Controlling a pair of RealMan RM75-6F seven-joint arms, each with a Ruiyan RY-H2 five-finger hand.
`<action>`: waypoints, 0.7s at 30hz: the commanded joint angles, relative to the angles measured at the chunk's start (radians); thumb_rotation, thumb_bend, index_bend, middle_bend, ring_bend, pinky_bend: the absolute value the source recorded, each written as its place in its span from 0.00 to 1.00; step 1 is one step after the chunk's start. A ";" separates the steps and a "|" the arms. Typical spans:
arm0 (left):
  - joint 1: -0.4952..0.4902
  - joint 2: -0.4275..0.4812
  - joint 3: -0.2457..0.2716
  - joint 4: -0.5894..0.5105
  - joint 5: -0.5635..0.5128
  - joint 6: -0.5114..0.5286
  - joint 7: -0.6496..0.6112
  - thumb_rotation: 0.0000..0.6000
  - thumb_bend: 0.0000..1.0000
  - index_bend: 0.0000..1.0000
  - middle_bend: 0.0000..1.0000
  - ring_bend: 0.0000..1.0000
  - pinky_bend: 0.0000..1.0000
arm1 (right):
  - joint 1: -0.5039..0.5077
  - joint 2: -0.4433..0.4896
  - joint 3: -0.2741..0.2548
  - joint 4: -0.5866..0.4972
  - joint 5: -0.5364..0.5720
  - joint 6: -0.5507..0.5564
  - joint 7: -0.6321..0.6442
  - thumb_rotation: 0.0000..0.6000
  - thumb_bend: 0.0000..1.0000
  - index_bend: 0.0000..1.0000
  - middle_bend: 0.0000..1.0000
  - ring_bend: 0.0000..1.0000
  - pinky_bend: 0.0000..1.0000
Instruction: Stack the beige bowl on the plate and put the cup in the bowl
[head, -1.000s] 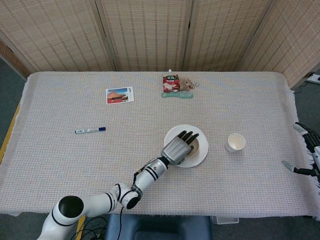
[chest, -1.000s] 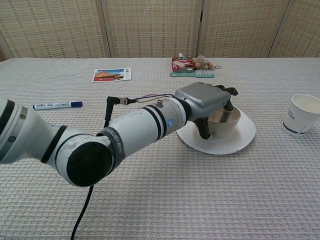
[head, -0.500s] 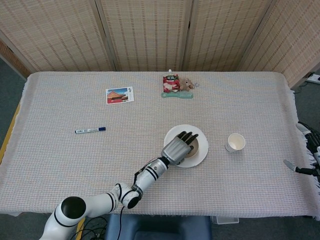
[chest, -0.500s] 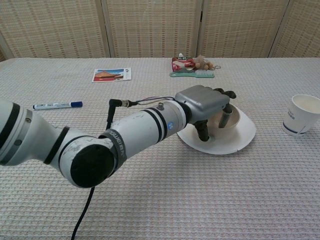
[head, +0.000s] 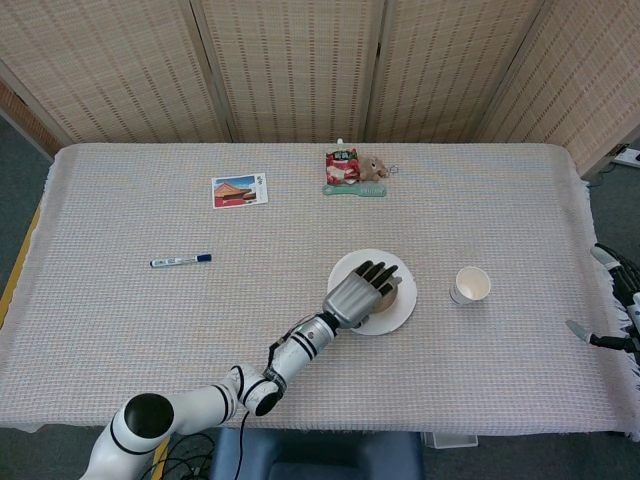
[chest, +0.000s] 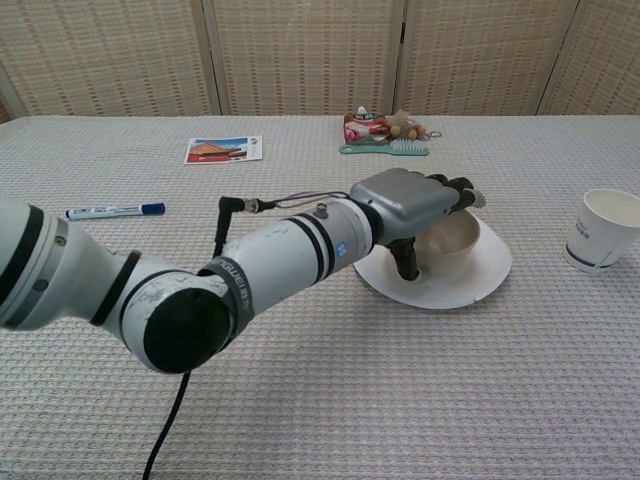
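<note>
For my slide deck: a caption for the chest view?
Left hand open above the beige bowl on the plate; paper cup waits aside.

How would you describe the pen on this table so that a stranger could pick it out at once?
Start from the big table with the woven cloth and look at its left half. Below the postcard, alone on bare cloth, lies the pen, flat and pointing sideways. It is the only long thin thing there: white with a dark blue cap.

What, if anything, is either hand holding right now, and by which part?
Nothing. The left hand hovers over the beige bowl on the plate, fingers straightened, off its rim. The right hand, at the table's edge, is empty.
</note>
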 joint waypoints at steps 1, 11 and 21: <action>0.006 0.012 -0.006 -0.030 -0.026 -0.012 0.036 1.00 0.32 0.02 0.00 0.00 0.14 | 0.001 -0.001 0.000 0.000 -0.001 -0.001 -0.001 1.00 0.21 0.00 0.00 0.00 0.00; 0.060 0.091 -0.022 -0.271 -0.173 0.056 0.293 1.00 0.30 0.00 0.00 0.00 0.14 | 0.002 -0.002 -0.004 -0.009 -0.019 0.012 -0.017 1.00 0.21 0.00 0.00 0.00 0.00; 0.183 0.305 0.041 -0.748 -0.306 0.317 0.626 1.00 0.29 0.00 0.00 0.00 0.14 | -0.002 -0.004 -0.009 -0.028 -0.032 0.029 -0.068 1.00 0.21 0.00 0.00 0.00 0.00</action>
